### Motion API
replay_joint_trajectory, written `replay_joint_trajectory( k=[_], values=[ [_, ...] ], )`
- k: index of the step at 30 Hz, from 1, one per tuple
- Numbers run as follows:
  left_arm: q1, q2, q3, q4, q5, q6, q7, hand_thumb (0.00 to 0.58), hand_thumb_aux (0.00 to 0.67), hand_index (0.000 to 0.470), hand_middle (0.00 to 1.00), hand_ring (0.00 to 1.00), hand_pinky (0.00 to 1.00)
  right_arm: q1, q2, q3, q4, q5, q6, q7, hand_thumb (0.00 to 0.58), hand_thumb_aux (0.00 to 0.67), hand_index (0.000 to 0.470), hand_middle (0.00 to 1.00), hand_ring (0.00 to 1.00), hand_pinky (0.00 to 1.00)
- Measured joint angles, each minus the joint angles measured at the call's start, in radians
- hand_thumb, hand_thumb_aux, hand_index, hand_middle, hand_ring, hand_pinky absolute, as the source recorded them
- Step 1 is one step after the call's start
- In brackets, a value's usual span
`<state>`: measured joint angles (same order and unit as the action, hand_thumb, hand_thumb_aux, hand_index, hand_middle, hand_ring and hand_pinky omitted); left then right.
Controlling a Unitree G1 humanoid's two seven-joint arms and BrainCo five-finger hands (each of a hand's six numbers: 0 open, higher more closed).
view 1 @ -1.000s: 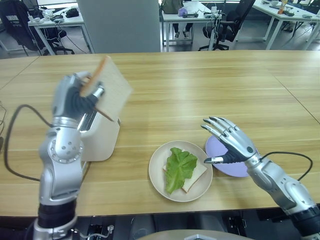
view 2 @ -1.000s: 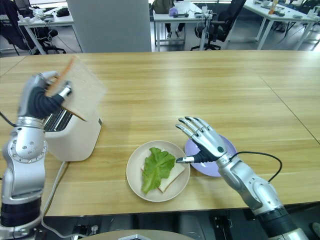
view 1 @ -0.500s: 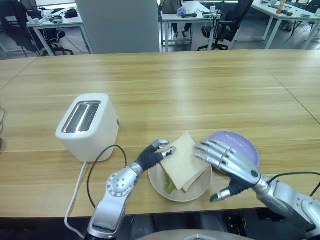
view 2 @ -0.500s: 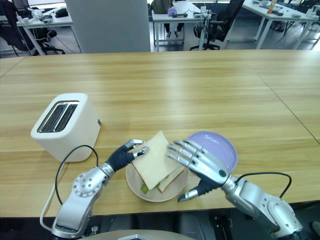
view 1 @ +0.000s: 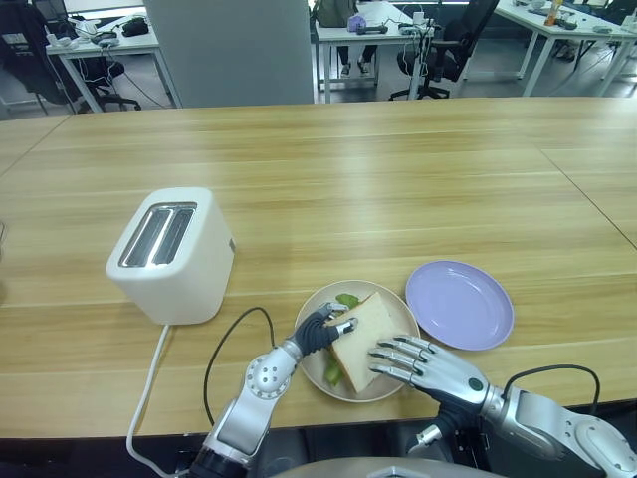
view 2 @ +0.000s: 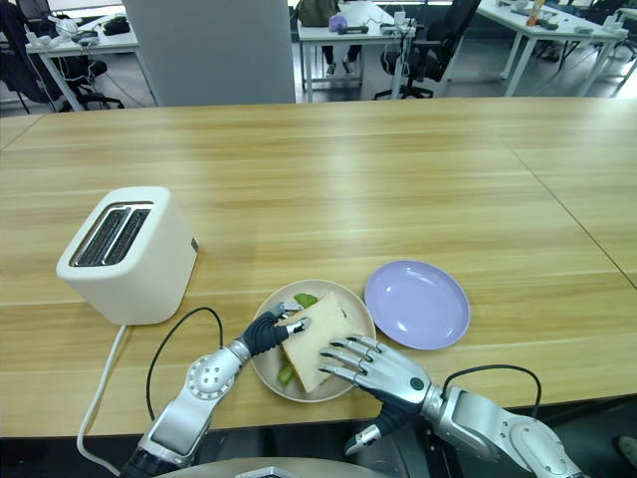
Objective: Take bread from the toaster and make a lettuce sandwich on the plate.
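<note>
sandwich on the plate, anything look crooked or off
The top slice lies askew on the plate, one corner pointing away, with lettuce poking out past its left edges. The left hand grips its left edge; the right hand rests spread fingers on it. Nothing spilled.

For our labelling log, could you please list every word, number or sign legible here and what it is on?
None can be read.
The toaster, the cream plate, the purple plate and the table show no legible print; background desk items are too small to read.
</note>
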<state>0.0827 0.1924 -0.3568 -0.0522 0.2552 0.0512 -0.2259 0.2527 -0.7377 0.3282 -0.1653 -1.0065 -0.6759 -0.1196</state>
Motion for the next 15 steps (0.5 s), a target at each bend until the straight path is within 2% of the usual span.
replay_joint_trajectory(
  k=[12,13,14,15],
  values=[
    [-0.063,0.009,-0.045,0.156,0.167,-0.139,0.143,0.58,0.67,0.46,1.0,1.0,1.0,-0.044,0.049,0.04,0.039,-0.04,0.083,0.022,0.0,0.0,0.0,0.0,0.0,0.0],
    [-0.068,0.02,-0.054,0.167,0.201,-0.144,0.163,0.517,0.449,0.308,0.74,0.74,0.74,-0.049,0.051,0.048,0.042,-0.041,0.088,0.027,0.0,0.0,0.0,0.0,0.0,0.0],
    [-0.073,0.038,-0.07,0.173,0.259,-0.147,0.196,0.39,0.286,0.197,0.4,0.4,0.4,-0.054,0.056,0.054,0.046,-0.04,0.095,0.036,0.0,0.0,0.0,0.0,0.0,0.0],
    [-0.079,0.053,-0.084,0.173,0.311,-0.148,0.226,0.0,0.0,0.0,0.02,0.02,0.02,-0.056,0.063,0.056,0.049,-0.039,0.098,0.042,0.0,0.0,0.0,0.0,0.0,0.0]
  ],
)
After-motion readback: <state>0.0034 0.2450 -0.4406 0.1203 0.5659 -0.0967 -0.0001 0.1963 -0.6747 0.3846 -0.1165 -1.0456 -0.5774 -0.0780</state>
